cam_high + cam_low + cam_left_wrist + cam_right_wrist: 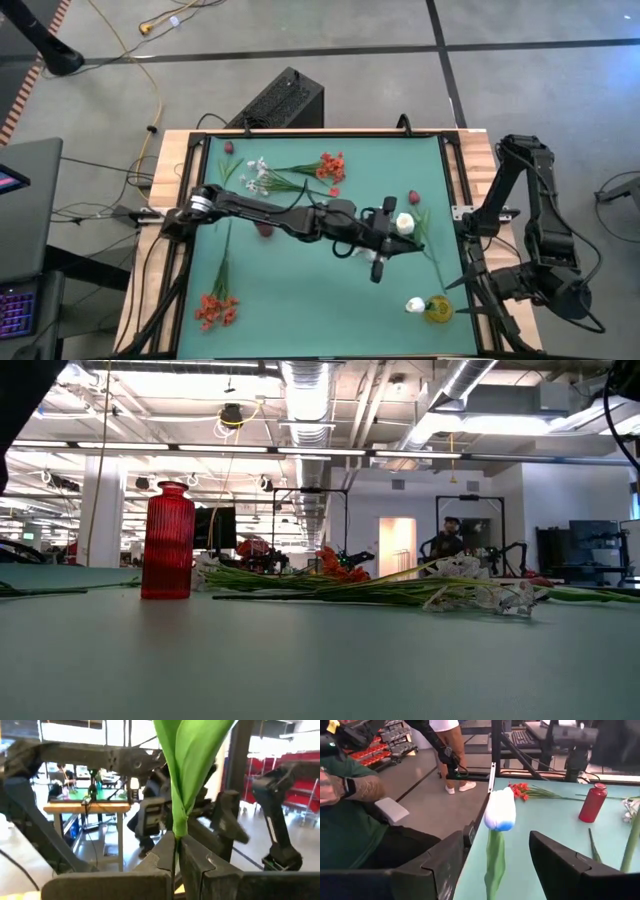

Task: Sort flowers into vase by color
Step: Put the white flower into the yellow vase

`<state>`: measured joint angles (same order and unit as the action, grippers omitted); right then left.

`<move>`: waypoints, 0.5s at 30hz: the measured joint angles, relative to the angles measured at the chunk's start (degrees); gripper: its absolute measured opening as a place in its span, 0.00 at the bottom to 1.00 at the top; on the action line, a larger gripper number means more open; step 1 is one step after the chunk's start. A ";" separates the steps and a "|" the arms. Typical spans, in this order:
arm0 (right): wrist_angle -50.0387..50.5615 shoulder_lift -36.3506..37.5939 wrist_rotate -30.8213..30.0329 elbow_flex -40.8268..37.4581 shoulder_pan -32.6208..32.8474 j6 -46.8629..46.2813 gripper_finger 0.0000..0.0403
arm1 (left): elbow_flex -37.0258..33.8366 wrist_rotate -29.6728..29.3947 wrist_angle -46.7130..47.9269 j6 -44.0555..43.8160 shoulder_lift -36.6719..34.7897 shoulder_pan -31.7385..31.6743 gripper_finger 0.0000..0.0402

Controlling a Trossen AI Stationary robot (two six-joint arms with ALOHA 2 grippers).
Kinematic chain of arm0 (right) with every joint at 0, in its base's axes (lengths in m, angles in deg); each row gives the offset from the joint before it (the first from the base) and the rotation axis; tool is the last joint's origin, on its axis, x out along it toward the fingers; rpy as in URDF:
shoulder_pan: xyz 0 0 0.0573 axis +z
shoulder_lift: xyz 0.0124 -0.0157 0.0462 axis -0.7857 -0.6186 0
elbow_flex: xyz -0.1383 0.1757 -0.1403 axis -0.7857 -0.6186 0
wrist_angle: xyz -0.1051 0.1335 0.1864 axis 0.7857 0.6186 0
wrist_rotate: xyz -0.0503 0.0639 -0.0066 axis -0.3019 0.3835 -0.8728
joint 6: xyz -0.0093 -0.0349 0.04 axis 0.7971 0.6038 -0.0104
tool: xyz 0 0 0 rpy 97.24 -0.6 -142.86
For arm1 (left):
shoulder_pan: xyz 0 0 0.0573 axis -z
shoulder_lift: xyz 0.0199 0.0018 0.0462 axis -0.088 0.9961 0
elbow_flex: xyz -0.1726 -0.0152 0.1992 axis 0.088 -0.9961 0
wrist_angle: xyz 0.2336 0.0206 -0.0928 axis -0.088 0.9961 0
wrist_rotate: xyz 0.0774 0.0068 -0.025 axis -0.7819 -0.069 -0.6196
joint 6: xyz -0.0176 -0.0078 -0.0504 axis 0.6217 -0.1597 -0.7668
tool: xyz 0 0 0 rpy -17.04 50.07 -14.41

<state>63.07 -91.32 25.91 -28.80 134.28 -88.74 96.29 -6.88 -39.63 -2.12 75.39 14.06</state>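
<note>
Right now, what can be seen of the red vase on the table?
The red vase is a vertically ribbed bottle, glass by its look, with a rounded shoulder, a short narrow neck and a thicker lip. It stands upright on the green table, beside the heap of lying flower stems and apart from it. No flower stands in it. One thin stem lies toward its base on the other side; whether the two touch cannot be told.

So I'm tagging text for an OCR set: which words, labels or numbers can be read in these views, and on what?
None can be read.
The red vase, the yellow vase and the green mat bear no print.
Screens and shelves in the room behind are too blurred to read.
</note>
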 joint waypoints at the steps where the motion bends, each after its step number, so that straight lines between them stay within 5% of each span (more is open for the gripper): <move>1: -0.02 0.00 -0.04 0.00 -0.02 0.64 0.63 | 0.00 -0.03 -0.93 -0.75 0.78 -0.13 0.00; 8: -0.09 0.00 -0.37 0.00 -0.04 2.89 0.63 | 2.90 2.94 -3.89 -9.65 5.96 -1.18 0.00; 15: -0.33 0.00 -0.39 0.00 -0.04 2.70 0.63 | 18.03 8.22 3.41 -13.20 16.22 -1.05 0.00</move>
<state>62.74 -91.32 25.51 -28.80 134.24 -86.05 114.31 1.34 -36.22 -15.31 91.61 13.01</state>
